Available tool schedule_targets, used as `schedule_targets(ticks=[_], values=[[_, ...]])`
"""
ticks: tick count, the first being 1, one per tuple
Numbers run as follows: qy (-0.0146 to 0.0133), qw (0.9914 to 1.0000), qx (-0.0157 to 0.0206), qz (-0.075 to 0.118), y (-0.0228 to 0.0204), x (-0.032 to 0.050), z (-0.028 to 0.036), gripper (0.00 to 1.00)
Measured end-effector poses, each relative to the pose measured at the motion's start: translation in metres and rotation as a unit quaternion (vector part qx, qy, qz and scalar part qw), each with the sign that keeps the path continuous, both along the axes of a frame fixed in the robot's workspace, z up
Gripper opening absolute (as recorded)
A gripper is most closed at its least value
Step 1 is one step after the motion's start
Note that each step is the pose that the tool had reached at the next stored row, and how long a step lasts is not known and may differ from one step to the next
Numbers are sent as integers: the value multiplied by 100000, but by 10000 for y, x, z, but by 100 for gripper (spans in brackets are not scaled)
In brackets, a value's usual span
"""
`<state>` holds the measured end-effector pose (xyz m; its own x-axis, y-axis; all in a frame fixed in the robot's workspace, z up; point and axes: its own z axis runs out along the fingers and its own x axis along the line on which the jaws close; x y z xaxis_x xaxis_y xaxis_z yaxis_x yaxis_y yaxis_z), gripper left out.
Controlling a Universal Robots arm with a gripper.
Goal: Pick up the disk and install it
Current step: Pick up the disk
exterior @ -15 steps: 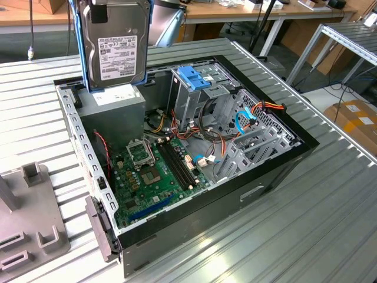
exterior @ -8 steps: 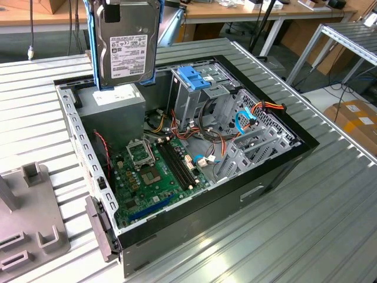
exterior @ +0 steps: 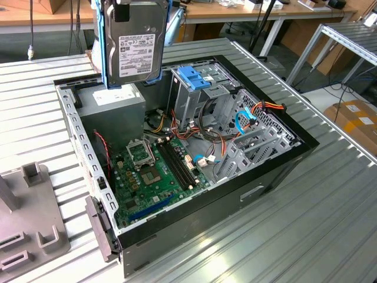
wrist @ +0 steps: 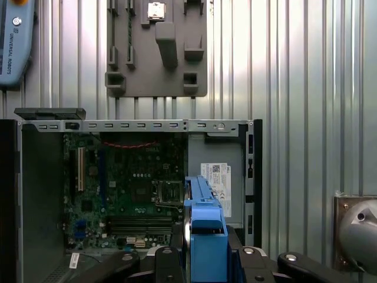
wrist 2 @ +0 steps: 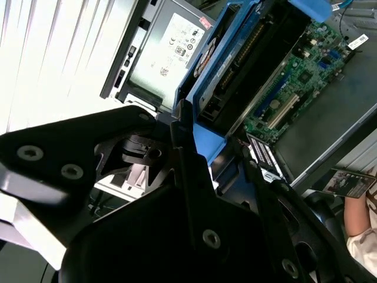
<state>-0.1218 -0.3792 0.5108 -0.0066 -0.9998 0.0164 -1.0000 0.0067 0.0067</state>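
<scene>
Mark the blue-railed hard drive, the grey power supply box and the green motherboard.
Dark grey hard drive with blue rails [exterior: 136,56]: exterior view, on its white label.
Plain grey metal power supply box [exterior: 115,118]: exterior view, on its side wall.
Green motherboard [exterior: 154,177]: exterior view, near its middle.

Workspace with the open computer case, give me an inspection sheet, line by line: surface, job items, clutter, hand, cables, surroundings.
Surface: ribbed metal table carrying the open computer case.
Job's things: disk held upright in the air above the case, near the power supply; not yet seated. A blue bracket sits in the drive cage.
Clutter: grey fixture plate beside the case.
Grippers: hand shut on the disk at its blue rail.
Cables: orange-and-yellow bundle and blue cable loose inside the case.
Surroundings: cardboard box beyond the table at the exterior view's right; a person's arm in the second wrist view.
</scene>
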Motion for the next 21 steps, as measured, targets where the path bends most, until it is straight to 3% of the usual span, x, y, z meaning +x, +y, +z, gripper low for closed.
schedule_targets(ticks=[12,21], values=[[1,100000,0,-1,0,191,0,36],[2,100000,-1,0,0,440,0,36]])
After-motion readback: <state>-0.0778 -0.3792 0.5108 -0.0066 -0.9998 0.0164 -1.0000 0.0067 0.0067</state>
